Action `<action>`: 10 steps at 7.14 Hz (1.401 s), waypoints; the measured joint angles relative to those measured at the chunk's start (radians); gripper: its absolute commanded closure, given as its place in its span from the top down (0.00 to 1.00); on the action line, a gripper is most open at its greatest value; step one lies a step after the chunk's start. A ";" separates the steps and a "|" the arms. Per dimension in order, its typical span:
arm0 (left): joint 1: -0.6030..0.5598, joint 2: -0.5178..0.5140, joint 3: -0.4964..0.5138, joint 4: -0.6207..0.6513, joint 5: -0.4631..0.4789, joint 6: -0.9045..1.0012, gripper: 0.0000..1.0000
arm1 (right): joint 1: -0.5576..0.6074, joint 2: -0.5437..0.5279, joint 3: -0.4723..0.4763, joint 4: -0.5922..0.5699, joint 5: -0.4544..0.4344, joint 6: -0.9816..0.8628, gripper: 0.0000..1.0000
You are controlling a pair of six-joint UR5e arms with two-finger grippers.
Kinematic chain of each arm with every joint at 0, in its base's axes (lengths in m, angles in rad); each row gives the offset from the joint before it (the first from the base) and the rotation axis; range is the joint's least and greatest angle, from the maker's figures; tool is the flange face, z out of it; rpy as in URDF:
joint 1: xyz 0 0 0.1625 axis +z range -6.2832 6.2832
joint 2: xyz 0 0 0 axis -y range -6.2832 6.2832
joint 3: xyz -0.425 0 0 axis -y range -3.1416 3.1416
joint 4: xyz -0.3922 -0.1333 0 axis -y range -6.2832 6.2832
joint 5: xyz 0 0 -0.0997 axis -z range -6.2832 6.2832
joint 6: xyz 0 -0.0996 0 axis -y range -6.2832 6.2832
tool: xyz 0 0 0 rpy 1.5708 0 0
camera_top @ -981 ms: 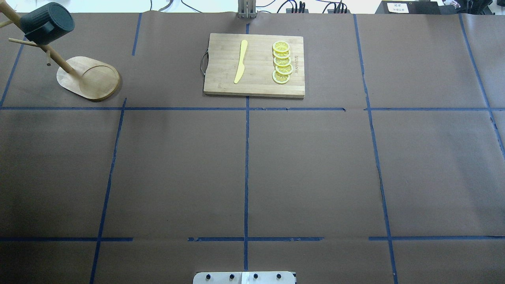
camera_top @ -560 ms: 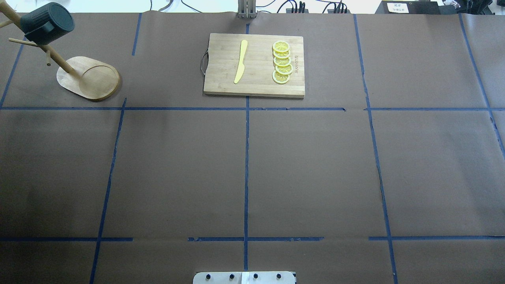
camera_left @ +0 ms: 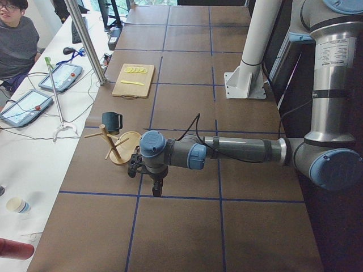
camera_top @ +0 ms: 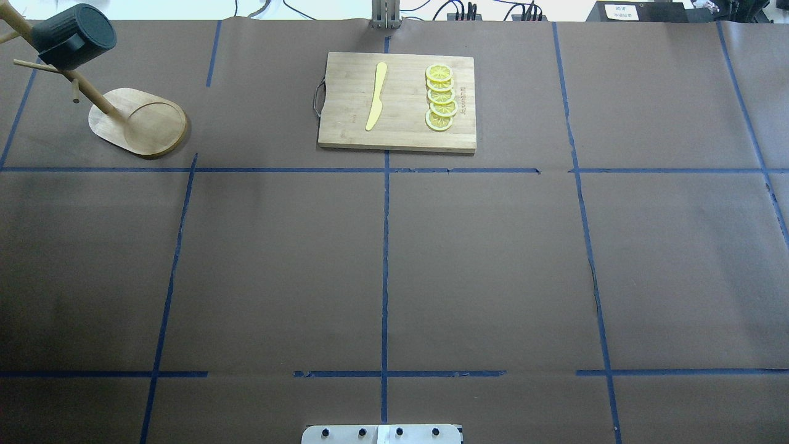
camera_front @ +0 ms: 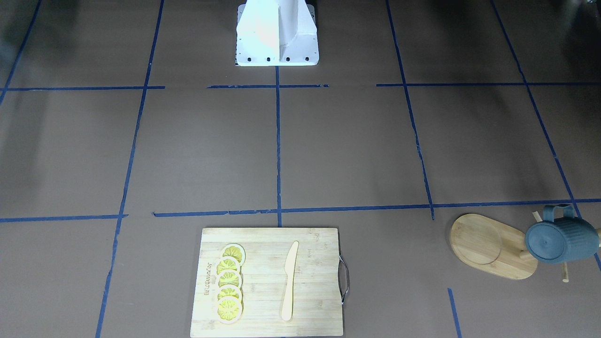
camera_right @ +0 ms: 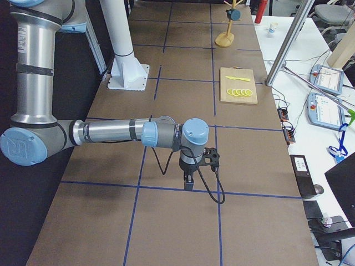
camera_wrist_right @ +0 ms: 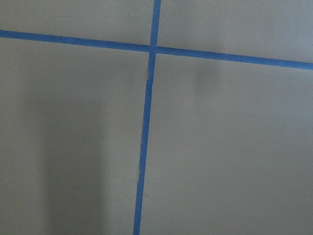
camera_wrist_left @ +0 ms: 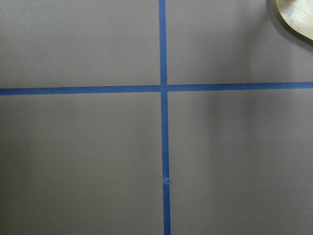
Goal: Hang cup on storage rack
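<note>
One cup [camera_top: 73, 36] hangs tipped on its side from a peg of the one rack [camera_top: 138, 120], at the table's far left corner. The left gripper [camera_left: 157, 191] seems the nearer, close to the rack's base. The right gripper [camera_right: 188, 184] is well apart. Whether either gripper's fingers are spread, I cannot tell.

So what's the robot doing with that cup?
Nothing is being handled right now. The cup hangs on a peg of the storage rack, at a far corner of the table. The left arm and the right arm reach out low over bare table, and neither touches the cup. A cutting board with lemon slices and a yellow knife sits apart from the rack.
</note>
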 measured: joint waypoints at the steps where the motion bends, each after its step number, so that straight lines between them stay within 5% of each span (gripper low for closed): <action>1: -0.001 0.014 -0.003 -0.020 -0.007 0.001 1.00 | 0.000 0.000 -0.002 0.001 0.000 0.000 1.00; 10: -0.001 0.095 -0.012 -0.059 -0.011 0.001 1.00 | -0.011 0.011 -0.022 0.002 0.000 -0.001 1.00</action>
